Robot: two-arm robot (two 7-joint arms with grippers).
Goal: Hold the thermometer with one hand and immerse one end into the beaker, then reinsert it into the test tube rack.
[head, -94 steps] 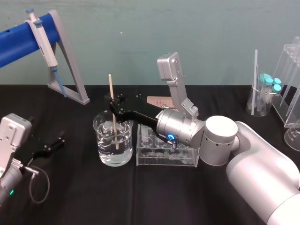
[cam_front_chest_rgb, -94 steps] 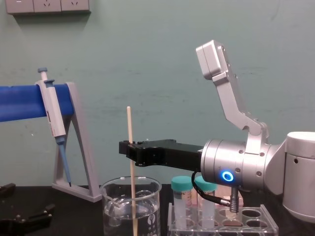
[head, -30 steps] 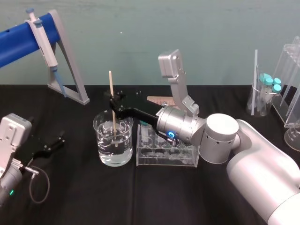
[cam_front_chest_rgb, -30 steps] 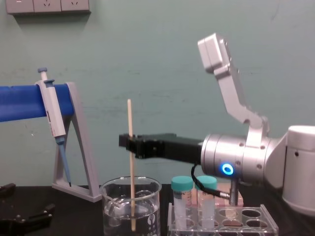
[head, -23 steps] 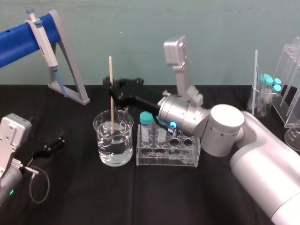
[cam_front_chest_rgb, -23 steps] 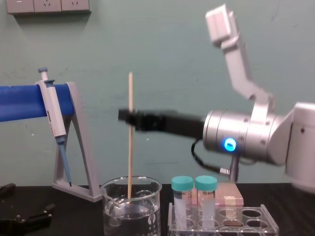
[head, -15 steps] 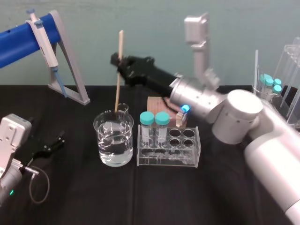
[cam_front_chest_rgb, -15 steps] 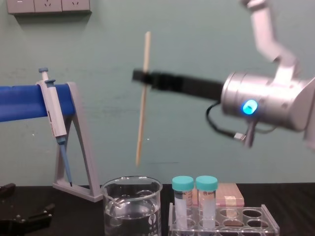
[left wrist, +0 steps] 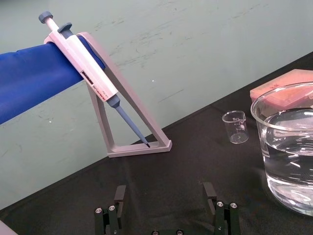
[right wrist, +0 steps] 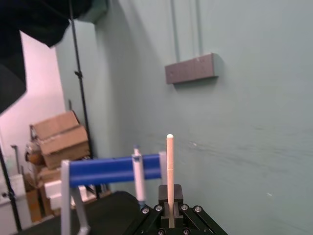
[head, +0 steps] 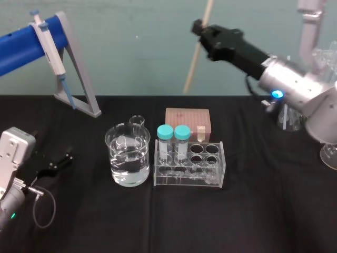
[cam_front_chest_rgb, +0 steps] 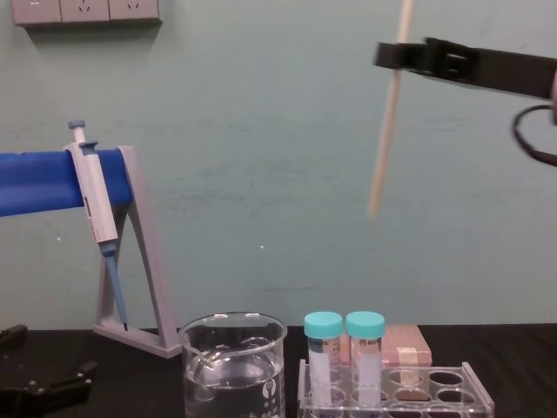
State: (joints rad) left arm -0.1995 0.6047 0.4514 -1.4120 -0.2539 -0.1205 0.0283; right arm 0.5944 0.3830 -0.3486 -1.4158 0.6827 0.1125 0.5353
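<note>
My right gripper [head: 199, 26] is shut on the thermometer [head: 190, 71], a thin pale rod held high in the air and tilted, up and to the right of the beaker [head: 128, 164]. In the chest view the thermometer [cam_front_chest_rgb: 383, 139] hangs from the gripper [cam_front_chest_rgb: 393, 54] well above the test tube rack [cam_front_chest_rgb: 474, 394], its lower tip free. The right wrist view shows the rod [right wrist: 169, 166] pinched between the jaws. The beaker holds clear water and stands just left of the clear rack [head: 210, 182]. My left gripper [left wrist: 165, 196] rests open on the table at the left.
Two teal-capped tubes [head: 174, 134] stand in the rack's left holes. A pink box [head: 187, 118] lies behind the rack and a tiny beaker [head: 137, 121] behind the big one. A pipette [head: 47, 42] hangs on a grey-and-blue stand at the back left. Glassware [head: 300, 103] stands at the far right.
My right gripper has lifted the thermometer out of the beaker's water and carried it up and to the right, tilting it. The left arm has not moved.
</note>
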